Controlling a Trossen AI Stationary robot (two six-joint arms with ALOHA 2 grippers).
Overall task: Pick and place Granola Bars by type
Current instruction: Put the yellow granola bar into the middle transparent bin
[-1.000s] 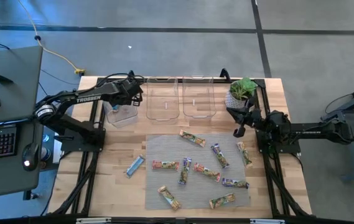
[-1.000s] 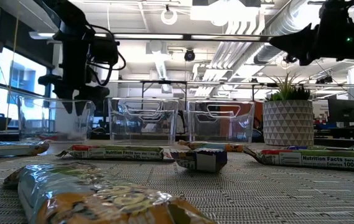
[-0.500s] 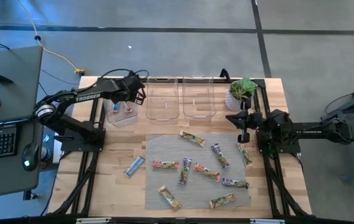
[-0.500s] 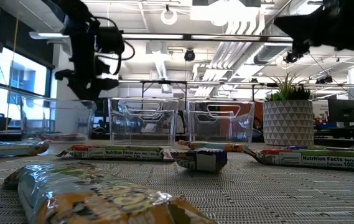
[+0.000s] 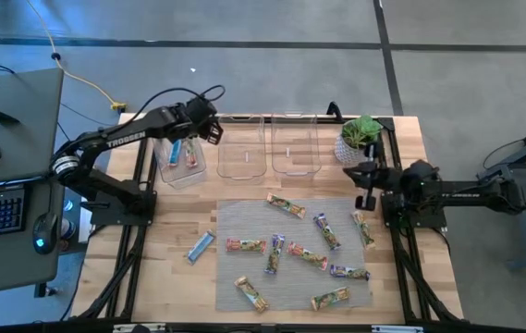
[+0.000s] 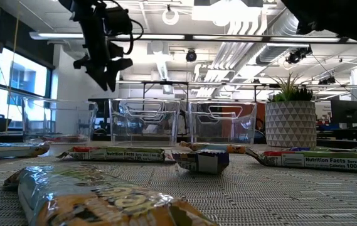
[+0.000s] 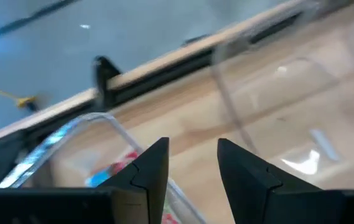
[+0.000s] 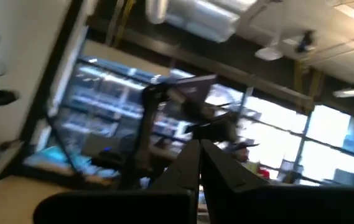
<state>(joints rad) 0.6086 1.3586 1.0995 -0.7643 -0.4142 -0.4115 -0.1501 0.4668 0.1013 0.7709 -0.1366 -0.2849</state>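
1. Your left gripper [image 5: 214, 132] hangs high between the leftmost bin [image 5: 180, 165] and the middle bin [image 5: 240, 155], jaws apart and empty (the left wrist view shows clear space between them).
2. That leftmost bin already holds a blue bar and a reddish one; a lone blue bar [image 5: 200, 246] lies on the bare table left of the mat [image 5: 235, 222], its long axis slanting.
3. The other Granola Bars [image 5: 301, 253] lie scattered on the mat, toward you from the bins and between both arms.
4. Your right gripper [image 5: 368, 200] hangs high by the plant, jaws together; a bar [image 5: 362, 228] lies nearly along the mat's right edge, so I judge this arm nearer.
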